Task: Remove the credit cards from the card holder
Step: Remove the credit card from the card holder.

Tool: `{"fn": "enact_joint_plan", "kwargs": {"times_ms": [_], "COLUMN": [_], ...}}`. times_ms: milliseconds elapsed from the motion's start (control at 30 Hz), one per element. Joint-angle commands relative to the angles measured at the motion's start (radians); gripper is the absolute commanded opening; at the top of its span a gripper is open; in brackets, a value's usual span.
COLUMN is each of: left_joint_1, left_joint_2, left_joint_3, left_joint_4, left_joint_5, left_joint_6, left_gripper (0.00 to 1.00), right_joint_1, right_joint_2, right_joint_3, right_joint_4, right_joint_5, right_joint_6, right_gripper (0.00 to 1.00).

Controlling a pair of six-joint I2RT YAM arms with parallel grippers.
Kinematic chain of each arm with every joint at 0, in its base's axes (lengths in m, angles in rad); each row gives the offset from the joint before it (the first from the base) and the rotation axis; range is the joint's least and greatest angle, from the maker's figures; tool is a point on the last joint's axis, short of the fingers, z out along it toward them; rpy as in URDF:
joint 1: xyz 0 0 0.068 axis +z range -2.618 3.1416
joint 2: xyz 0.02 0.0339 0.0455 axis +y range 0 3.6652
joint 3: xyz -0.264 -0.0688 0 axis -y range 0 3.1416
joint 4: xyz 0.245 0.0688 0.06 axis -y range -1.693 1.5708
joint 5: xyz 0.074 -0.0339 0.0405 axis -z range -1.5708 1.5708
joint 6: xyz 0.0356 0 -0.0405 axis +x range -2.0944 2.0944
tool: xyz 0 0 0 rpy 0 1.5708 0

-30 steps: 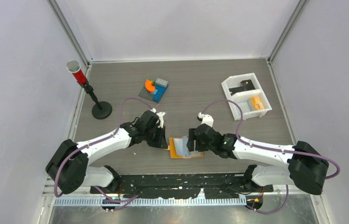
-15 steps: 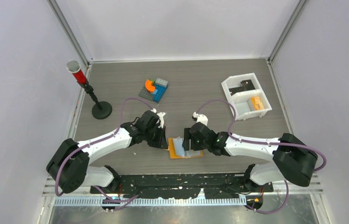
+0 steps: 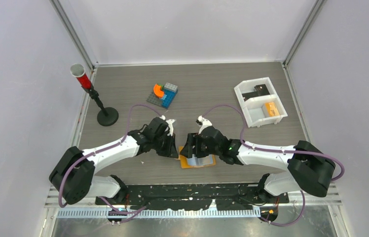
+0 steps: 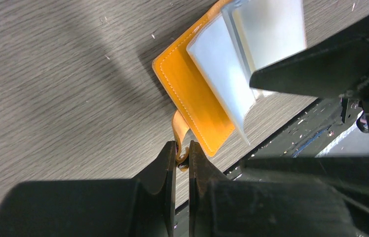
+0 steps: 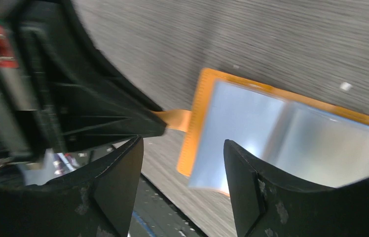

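The tan-orange card holder (image 3: 203, 161) lies open on the table near the front edge, its pale blue sleeves (image 4: 222, 74) fanned upward. My left gripper (image 3: 176, 152) is shut on the holder's small edge tab (image 4: 180, 129), pinned between the jaws (image 4: 182, 150). My right gripper (image 3: 188, 147) hovers open above the holder's left half, close to the left gripper. In the right wrist view, the sleeves (image 5: 251, 128) and orange edge (image 5: 200, 118) lie below the open right gripper (image 5: 182, 148), with nothing between its fingers. No credit cards show in the sleeves.
A white two-compartment tray (image 3: 244, 106) stands at the back right with a small orange block (image 3: 271, 108) and a dark flat piece (image 3: 260, 89) that I cannot identify. Toy bricks (image 3: 164, 94) sit at the back centre. A black stand with a red cup (image 3: 104, 114) is at the left.
My right gripper has moved left across the holder, ending close to the left gripper. The left gripper has kept its hold on the tab.
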Motion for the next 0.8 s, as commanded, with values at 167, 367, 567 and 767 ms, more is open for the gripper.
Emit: {"fn": "enact_joint_plan", "kwargs": {"times_ms": [167, 367, 567, 767], "left_joint_1": [-0.002, -0.002, -0.002, -0.002], "left_joint_2": [-0.058, -0.057, -0.061, -0.049], "left_joint_3": [-0.02, -0.02, -0.02, -0.026], "left_joint_4": [0.019, 0.015, 0.019, 0.034], "left_joint_5": [0.005, 0.007, 0.006, 0.022], "left_joint_6": [-0.017, -0.021, -0.022, -0.028], "left_gripper": [0.03, 0.04, 0.05, 0.05], "right_joint_1": [-0.002, -0.031, -0.087, -0.1], "right_joint_2": [-0.098, -0.214, -0.267, -0.21], "right_joint_3": [-0.05, -0.028, -0.088, -0.118], "right_joint_4": [0.213, -0.148, -0.184, -0.111], "right_joint_5": [-0.12, 0.121, 0.13, 0.07], "right_joint_6": [0.041, -0.043, -0.055, -0.038], "right_gripper": [0.67, 0.7, 0.73, 0.69]}}
